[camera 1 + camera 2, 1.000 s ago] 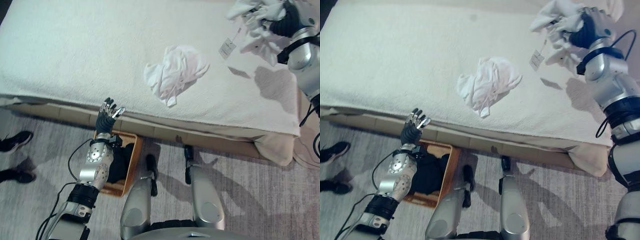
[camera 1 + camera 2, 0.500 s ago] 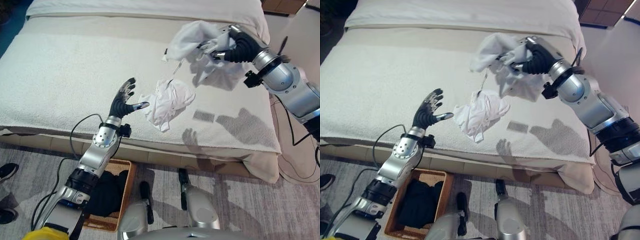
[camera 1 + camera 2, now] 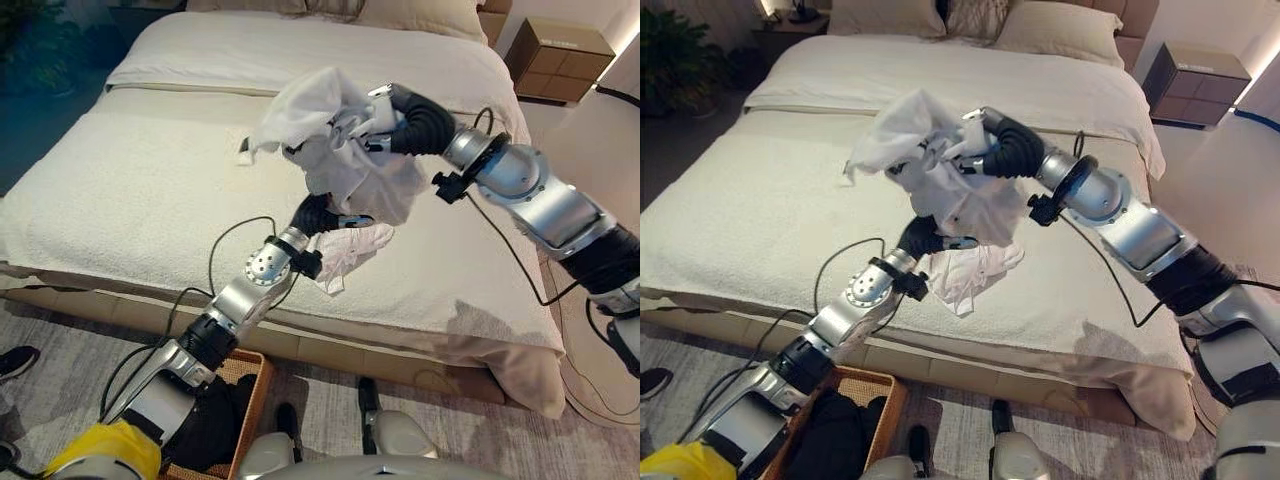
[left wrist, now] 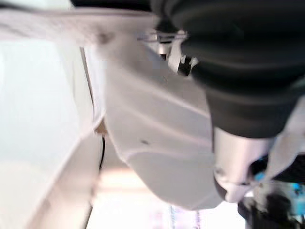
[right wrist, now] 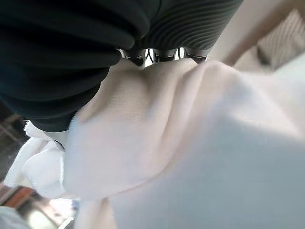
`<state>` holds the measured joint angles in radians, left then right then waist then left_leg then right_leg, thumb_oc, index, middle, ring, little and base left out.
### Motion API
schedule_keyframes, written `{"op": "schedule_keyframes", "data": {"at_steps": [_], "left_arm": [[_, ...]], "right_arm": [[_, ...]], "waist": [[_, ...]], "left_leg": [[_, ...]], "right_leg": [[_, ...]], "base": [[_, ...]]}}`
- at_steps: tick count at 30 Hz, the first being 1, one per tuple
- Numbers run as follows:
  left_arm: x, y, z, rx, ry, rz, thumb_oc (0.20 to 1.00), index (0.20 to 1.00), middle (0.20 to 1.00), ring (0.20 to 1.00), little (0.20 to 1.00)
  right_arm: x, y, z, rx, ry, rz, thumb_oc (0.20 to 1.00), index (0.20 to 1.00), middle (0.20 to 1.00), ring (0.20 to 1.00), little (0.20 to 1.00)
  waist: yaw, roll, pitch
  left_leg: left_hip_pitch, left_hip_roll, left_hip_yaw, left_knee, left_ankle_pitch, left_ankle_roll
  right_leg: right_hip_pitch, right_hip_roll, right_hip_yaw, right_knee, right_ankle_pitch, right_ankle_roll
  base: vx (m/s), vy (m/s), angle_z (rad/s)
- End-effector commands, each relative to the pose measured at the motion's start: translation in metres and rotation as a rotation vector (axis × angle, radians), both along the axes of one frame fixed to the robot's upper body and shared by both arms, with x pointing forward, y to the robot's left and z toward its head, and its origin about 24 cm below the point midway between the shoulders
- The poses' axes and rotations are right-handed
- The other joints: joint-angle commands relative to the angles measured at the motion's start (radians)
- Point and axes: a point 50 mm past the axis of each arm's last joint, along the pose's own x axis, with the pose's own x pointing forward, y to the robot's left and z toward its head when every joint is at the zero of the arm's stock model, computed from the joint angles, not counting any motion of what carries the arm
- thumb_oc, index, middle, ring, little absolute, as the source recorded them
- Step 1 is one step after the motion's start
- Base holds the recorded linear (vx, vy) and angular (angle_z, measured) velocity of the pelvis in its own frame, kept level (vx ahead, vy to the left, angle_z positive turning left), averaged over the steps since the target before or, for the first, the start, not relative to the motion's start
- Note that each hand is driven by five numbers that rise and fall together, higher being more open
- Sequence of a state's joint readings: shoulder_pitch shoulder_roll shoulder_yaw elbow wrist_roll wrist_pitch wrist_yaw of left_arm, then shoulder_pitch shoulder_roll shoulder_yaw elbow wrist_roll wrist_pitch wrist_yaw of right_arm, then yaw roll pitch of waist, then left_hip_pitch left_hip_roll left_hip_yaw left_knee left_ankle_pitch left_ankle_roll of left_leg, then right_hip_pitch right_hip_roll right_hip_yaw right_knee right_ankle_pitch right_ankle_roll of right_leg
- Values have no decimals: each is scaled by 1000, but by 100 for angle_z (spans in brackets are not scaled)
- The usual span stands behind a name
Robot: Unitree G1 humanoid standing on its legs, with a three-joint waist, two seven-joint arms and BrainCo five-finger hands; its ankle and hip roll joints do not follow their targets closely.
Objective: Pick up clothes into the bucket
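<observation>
L eye: right hand is gripping a white garment, fingers curled into the cloth, holding it up over the bed. Garment is hanging down, long axis roughly vertical.
L eye, 2nd item: crumpled white cloth is lying on the bed under the hanging one. Left hand is reaching at it, partly behind the hanging cloth; can't tell if fingers are spread or closed.
R eye: bucket = wicker basket is sitting on the floor by the bed edge, dark clothes already in it. It's lying toward robot's left, low, well apart from the held garment.
L wrist: white cloth is showing close by; finger state unclear.
R wrist: fingers are pressing into white fabric, grip looks firm.
Key relation: basket is lying down + left of right hand; left arm is nearer basket. Judging carry must go across, down.
</observation>
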<state>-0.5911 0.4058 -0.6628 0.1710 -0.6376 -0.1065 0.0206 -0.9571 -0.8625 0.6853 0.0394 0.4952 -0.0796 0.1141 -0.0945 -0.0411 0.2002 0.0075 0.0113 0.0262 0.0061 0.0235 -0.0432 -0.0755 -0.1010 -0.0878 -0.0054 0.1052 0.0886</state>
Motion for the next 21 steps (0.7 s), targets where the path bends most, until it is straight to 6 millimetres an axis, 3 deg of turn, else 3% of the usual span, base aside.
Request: {"op": "schedule_keyframes", "data": {"at_steps": [1,8,17,18,20,21], "left_arm": [[-5,-22,16,-92,5,-116,1000,1000,1000,1000,1000],[-16,-47,13,-218,161,-229,1000,1000,1000,1000,1000],[-23,-43,-1,-373,308,-226,1000,1000,1000,1000,1000],[-23,-41,-4,-387,319,-212,570,570,570,570,570],[-24,-34,-13,-422,353,-178,200,200,200,200,200],[-24,-34,-13,-422,353,-178,200,200,200,200,200]], "right_arm": [[-12,14,12,119,9,117,200,200,200,200,200],[-18,28,1,222,109,205,200,200,200,200,200],[-17,18,-3,274,94,152,200,200,200,200,200],[-16,15,-2,285,82,138,200,200,200,200,200],[-15,7,-1,328,66,101,200,200,200,200,200],[-15,7,-1,328,66,101,200,200,200,200,200]], "waist": [[29,-45,-69],[31,-47,-96],[37,-49,-122],[38,-50,-125],[40,-51,-133],[40,-51,-133]], "left_leg": [[-34,-6,-13,81,-77,-19],[-12,-6,-26,63,-76,-21],[9,-5,-33,49,-77,-21],[10,-5,-32,49,-78,-21],[15,-3,-35,46,-79,-19],[15,-3,-35,46,-79,-19]], "right_leg": [[41,-45,-33,66,-85,65],[71,-47,-51,54,-93,66],[99,-49,-62,38,-99,65],[101,-49,-63,37,-99,65],[105,-48,-65,36,-102,64],[105,-48,-65,36,-102,64]], "base": [[48,5,10],[19,0,4],[13,-2,5],[0,0,0],[0,0,0],[0,0,0]]}}
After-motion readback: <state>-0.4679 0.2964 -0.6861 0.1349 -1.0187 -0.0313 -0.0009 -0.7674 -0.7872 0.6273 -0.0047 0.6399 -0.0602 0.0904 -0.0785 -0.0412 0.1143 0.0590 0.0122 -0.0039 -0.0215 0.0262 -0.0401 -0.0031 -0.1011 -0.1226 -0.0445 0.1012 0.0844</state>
